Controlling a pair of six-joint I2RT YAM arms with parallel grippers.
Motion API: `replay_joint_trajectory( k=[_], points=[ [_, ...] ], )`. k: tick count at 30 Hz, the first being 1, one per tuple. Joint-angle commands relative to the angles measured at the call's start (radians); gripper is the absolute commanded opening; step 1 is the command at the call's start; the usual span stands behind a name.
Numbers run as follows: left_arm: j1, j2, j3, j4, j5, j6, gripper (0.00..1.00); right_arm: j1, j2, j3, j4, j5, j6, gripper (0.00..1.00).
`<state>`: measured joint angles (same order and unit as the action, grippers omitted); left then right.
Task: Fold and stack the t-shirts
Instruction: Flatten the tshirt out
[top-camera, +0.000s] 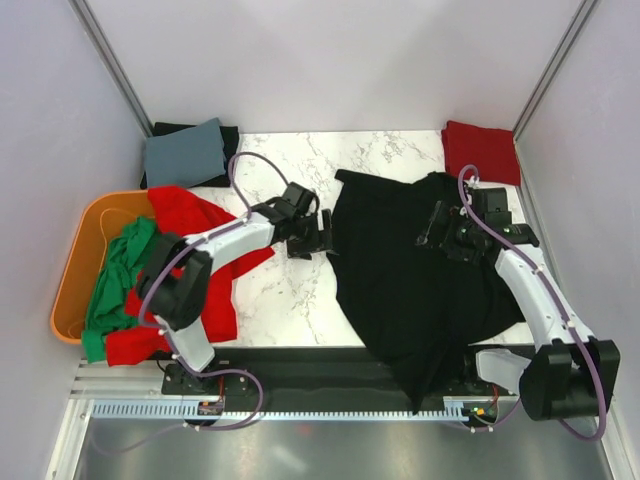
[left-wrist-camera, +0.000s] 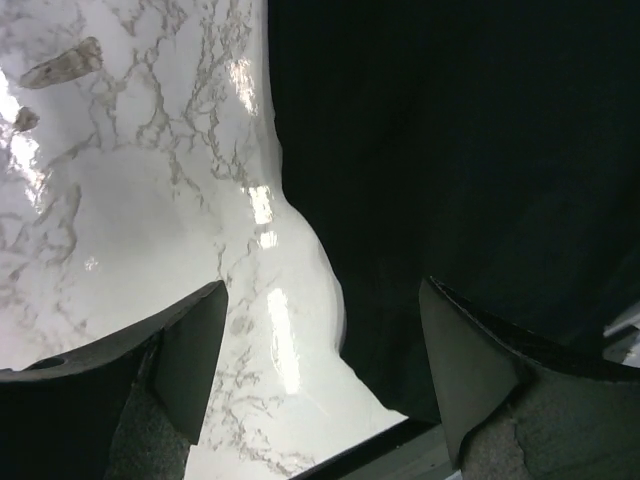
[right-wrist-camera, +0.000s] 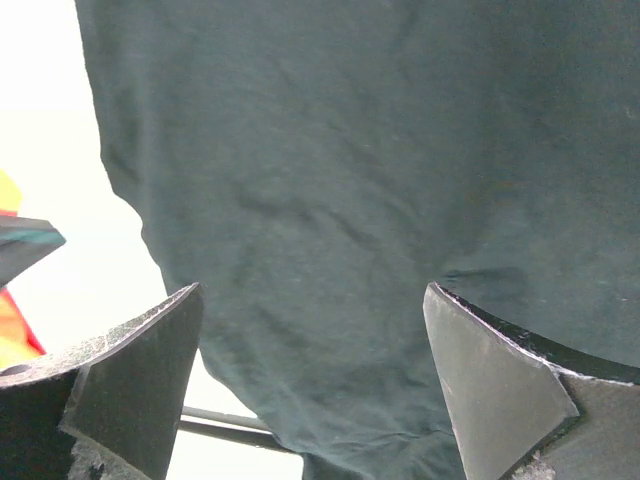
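Here we see the black t-shirt (top-camera: 400, 280) spread open and a little rumpled on the marble table (top-camera: 290, 290), filling its middle and right part, with its near end hanging over the table's front edge between the two arm bases. The left gripper (top-camera: 315, 240) hangs just beside the shirt's left edge, its jaws wide apart and holding nothing; from the left wrist view we look down between the two dark fingers (left-wrist-camera: 195, 350) at bare marble on one side and the black cloth (left-wrist-camera: 450, 150) on the other, the cloth's wavy edge running between them. The right gripper (top-camera: 430, 225) is over the right half of the same shirt, also spread wide and empty; the right wrist view shows mostly slightly wrinkled dark fabric (right-wrist-camera: 350, 150) below its parted fingers (right-wrist-camera: 150, 370), and we cannot tell whether the tips touch it. In the far right corner lies a folded red t-shirt (top-camera: 480, 150), right by the far edge of the black one. In the far left corner a folded grey-blue t-shirt (top-camera: 185, 152) rests on top of a folded black t-shirt (top-camera: 165, 129). At the left edge stands the orange tub (top-camera: 70, 280), and a green t-shirt (top-camera: 115, 280) and a loose red t-shirt (top-camera: 195, 215) spill out of it onto the table, partly under the left arm.
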<state>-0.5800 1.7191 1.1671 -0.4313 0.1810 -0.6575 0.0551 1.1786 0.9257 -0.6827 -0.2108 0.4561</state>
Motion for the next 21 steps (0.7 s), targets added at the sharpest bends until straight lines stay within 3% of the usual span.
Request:
replay_joint_trajectory(
  k=[1,8,11,12,14,18,21],
  points=[
    [-0.017,0.09,0.1,0.083,-0.07,-0.031,0.84,0.003,-0.08,0.024,0.029,-0.055,0.009,0.98],
    [-0.027,0.264,0.203,0.071,-0.095,-0.044,0.77,0.003,-0.148,0.032,-0.027,-0.056,-0.02,0.98],
    [-0.038,0.335,0.249,0.071,-0.08,-0.044,0.53,0.003,-0.145,0.027,-0.035,-0.053,-0.039,0.98],
    [-0.038,0.356,0.259,0.074,-0.072,-0.041,0.23,0.005,-0.14,0.024,-0.037,-0.052,-0.042,0.98],
    [-0.035,0.364,0.282,0.068,-0.074,-0.018,0.02,0.003,-0.137,0.016,-0.035,-0.047,-0.046,0.98],
    [0.078,0.275,0.305,-0.012,-0.135,0.096,0.02,0.003,-0.128,0.021,-0.038,-0.026,-0.053,0.98],
    [0.25,0.203,0.374,-0.088,-0.178,0.175,0.02,0.003,-0.114,0.038,-0.04,-0.016,-0.054,0.98]
  ],
)
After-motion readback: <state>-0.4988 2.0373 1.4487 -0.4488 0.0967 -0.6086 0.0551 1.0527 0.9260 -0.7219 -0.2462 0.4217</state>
